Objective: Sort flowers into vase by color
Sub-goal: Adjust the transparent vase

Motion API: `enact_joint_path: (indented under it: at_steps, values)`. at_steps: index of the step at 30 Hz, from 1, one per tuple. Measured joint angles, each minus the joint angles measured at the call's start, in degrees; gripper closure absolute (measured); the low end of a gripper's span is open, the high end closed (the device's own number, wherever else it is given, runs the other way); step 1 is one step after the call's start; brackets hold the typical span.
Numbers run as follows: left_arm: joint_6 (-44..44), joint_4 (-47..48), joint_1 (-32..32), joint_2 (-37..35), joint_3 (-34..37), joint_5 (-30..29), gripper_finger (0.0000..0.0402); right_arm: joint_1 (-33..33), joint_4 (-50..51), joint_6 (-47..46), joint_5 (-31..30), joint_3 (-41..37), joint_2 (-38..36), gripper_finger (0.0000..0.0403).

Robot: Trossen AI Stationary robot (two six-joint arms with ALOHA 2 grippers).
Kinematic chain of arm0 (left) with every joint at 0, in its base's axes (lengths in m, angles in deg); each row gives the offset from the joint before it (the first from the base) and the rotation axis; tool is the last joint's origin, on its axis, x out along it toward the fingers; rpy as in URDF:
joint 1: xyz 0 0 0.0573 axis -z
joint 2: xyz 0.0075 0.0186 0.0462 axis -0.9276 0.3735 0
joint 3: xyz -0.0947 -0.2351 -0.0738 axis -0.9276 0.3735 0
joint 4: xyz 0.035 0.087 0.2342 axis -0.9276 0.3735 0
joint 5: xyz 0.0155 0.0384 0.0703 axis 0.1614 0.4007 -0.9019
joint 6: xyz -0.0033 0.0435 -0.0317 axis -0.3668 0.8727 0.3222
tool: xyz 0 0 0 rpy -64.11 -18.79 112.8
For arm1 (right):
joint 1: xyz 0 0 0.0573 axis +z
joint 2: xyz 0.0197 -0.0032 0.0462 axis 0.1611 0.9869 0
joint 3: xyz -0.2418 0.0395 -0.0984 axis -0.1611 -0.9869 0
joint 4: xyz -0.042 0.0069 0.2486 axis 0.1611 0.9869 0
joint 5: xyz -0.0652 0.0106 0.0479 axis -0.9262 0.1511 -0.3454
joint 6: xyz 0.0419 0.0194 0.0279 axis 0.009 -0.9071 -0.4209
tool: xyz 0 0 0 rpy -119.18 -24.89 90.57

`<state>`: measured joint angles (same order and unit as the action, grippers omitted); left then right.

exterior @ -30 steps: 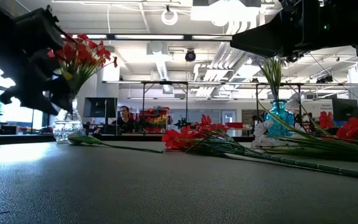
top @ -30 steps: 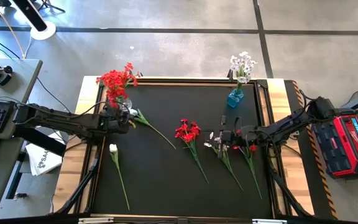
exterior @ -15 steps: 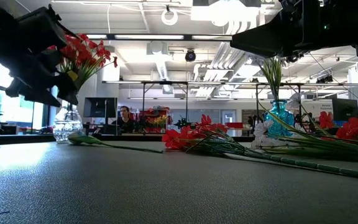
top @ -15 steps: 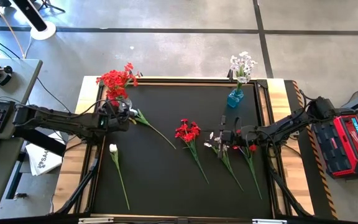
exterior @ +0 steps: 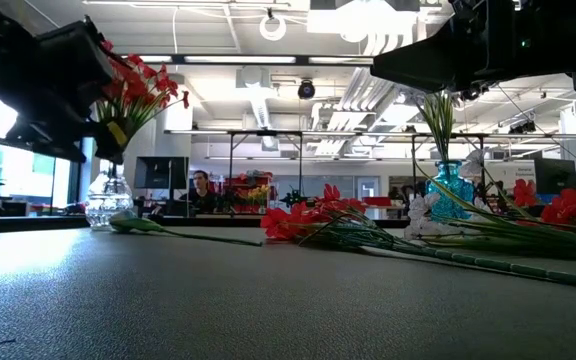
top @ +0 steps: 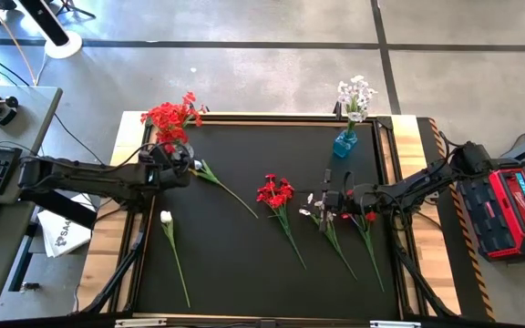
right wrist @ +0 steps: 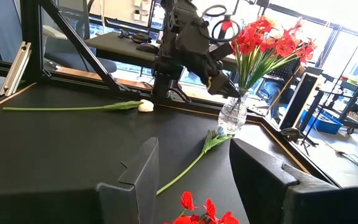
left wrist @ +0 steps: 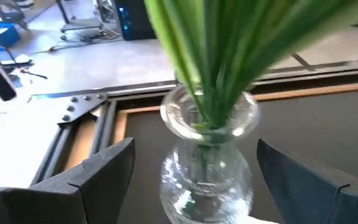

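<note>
Two vases stand at the far edge of my black mat [top: 244, 264], a matte, faintly pebbled surface framed in pale wood. Beyond it I see polished grey concrete; the low view shows an open workshop with white ducts, and a person seated far back.

Left gripper [left wrist: 194, 171]: fingers spread wide, straddling the clear ribbed glass vase [left wrist: 207, 158], touching nothing. Thin green stems rise from its mouth to a red blossom cluster [top: 171, 117].

Just right of that gripper lies one pale bud flower [top: 210, 175]; a white bud stem [top: 173, 251] lies nearer me.

A red spray [top: 275, 193] rests mid-mat, left of the right gripper [top: 328, 202], which hovers open over a white spray [top: 322, 214]. Red flowers [top: 369, 219] lie beside it. Behind it, a blue glass vase [top: 344, 142] holds white blossoms.
</note>
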<state>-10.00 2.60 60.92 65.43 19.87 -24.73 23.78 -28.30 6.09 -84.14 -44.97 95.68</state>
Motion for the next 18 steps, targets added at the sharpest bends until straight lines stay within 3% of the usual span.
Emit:
enact_joint_path:
  at_steps: [5, 18]
  values:
    - [0.67, -6.52, -1.68, 0.75, 3.13, -0.1, 0.0078, -0.01, 0.0, -0.44, 0.0, 0.0, 0.0, 0.0234]
    - [15.37, -32.93, -3.88, 0.77, 13.07, -0.1, 0.0078, -0.01, -0.26, -0.44, 0.0, 0.0, 0.01, 0.0234]
